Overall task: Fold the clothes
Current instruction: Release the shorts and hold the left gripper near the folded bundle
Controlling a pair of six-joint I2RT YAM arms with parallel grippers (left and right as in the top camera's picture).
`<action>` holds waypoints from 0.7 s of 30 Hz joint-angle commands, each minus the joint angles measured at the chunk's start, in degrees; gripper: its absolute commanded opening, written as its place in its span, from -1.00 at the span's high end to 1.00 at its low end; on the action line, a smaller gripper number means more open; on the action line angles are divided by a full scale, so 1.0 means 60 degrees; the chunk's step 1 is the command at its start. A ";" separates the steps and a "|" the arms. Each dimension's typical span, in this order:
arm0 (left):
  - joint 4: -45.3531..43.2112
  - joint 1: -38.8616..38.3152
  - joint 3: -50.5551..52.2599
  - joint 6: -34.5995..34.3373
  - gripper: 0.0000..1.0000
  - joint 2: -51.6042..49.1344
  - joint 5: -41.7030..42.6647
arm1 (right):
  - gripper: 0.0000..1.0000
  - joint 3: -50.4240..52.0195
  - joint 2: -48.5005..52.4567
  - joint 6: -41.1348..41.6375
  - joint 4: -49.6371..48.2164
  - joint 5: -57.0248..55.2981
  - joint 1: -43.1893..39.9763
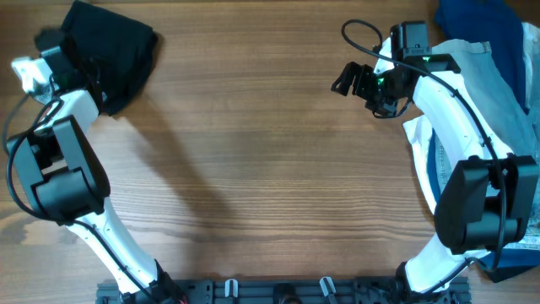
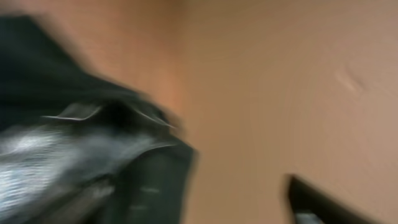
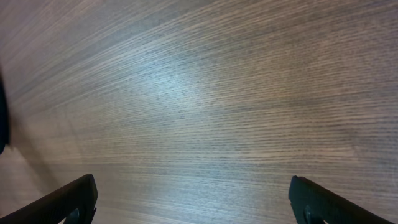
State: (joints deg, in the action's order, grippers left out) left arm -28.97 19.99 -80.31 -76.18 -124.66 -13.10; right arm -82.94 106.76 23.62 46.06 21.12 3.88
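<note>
The clothes, black shorts (image 1: 110,51), lie folded in a compact packet at the table's far left corner. My left gripper (image 1: 52,46) is at the packet's left edge. The left wrist view is blurred by motion: the black shorts (image 2: 56,93) fill its left side, with a pale grey sheen low down. In that view my left gripper (image 2: 230,208) has its fingers wide apart, open, with bare wood between them. My right gripper (image 1: 354,80) hovers open over bare table at the far right. In its wrist view the right gripper (image 3: 196,208) holds nothing.
A pale blue denim garment (image 1: 498,93) and a dark blue one (image 1: 481,21) are piled at the right edge, under and behind the right arm. The wooden table (image 1: 270,169) stretches between the arms. The arm bases stand at the near edge.
</note>
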 commanded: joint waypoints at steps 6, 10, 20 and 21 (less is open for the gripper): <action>0.0251 -0.0007 -0.0029 0.5144 -1.00 0.1555 0.4350 | -0.99 -0.0175 -0.0080 0.0080 0.0022 -0.0127 0.0036; 0.2288 -0.0007 -0.0029 0.6951 -1.00 0.2251 0.4863 | -0.99 -0.0175 -0.0080 0.0076 0.0015 -0.0131 0.0036; 0.5887 0.0157 -0.0029 0.8932 -0.97 0.2725 0.4149 | -0.99 -0.0175 -0.0080 0.0058 -0.0036 -0.0135 0.0036; 0.5796 0.0084 -0.0029 0.9424 -0.99 0.2677 0.4084 | -0.99 -0.0175 -0.0080 0.0058 -0.0073 -0.0131 0.0036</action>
State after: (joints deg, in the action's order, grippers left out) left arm 6.63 20.58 -80.51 -29.87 -109.91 13.08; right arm -82.96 106.76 23.75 46.15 21.08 3.86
